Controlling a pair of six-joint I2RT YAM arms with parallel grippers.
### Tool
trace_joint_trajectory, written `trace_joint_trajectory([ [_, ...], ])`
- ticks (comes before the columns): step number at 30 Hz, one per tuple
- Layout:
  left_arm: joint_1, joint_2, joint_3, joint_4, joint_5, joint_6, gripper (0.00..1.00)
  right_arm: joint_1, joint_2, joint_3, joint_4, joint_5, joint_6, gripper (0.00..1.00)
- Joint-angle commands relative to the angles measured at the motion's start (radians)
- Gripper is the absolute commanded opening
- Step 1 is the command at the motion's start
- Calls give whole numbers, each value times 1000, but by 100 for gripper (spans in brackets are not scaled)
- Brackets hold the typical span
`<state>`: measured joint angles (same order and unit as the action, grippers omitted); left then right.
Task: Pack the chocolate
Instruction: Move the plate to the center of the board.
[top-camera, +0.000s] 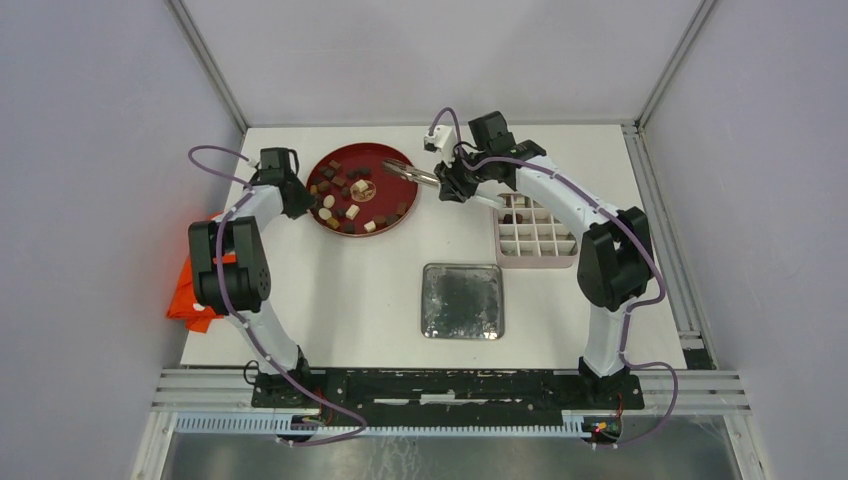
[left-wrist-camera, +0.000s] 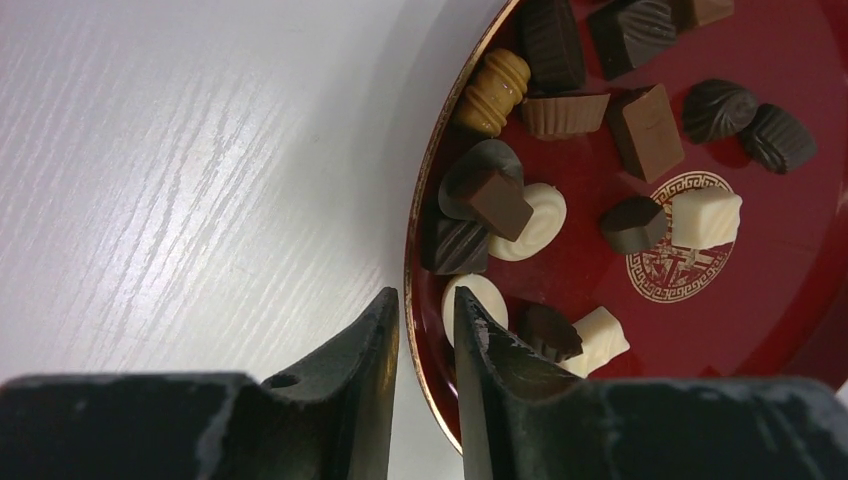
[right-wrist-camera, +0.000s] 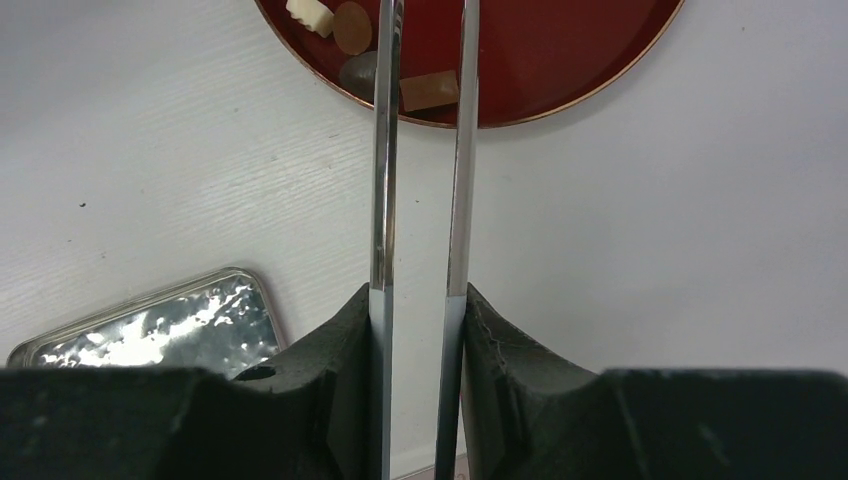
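Note:
Several dark, light brown and cream-white pieces of chocolate (top-camera: 345, 195) lie on the round red plate (top-camera: 350, 152). In the left wrist view they are spread over the plate (left-wrist-camera: 780, 230), among them a white disc (left-wrist-camera: 478, 300). My left gripper (left-wrist-camera: 426, 300) straddles the plate's left rim, one finger outside and one inside, part open. My right gripper (top-camera: 450, 183) is shut on metal tongs (top-camera: 408, 172), whose arms (right-wrist-camera: 383, 150) reach over the plate's right rim (right-wrist-camera: 560, 50). A light brown square (right-wrist-camera: 430, 90) lies on the plate between them.
A pale box with grid compartments (top-camera: 535, 240) stands right of centre with a few dark pieces (top-camera: 515, 217) in its far cells. A shiny metal tray (top-camera: 462, 300) lies in front of the plate. An orange cloth (top-camera: 185, 290) hangs at the table's left edge.

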<state>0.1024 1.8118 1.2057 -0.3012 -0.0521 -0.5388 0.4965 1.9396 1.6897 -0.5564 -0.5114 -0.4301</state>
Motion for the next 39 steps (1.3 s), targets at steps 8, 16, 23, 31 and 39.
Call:
trace_joint_trajectory([
  [8, -1, 76, 54, -22, -10, -32, 34, -2, -42, 2, 34, -65, 13, 37],
  [16, -3, 73, 23, -26, -7, -32, 21, -4, -45, 5, 28, -73, 11, 37],
  [23, -18, 64, 3, -49, 6, -28, 3, -9, -48, -1, 23, -82, 10, 36],
  [31, -50, -61, -98, -73, -7, 5, 2, -11, -51, -24, 5, -86, -24, 37],
  [39, -125, -214, -202, -133, 2, 42, 2, -10, -122, -160, 12, -29, -107, 37],
])
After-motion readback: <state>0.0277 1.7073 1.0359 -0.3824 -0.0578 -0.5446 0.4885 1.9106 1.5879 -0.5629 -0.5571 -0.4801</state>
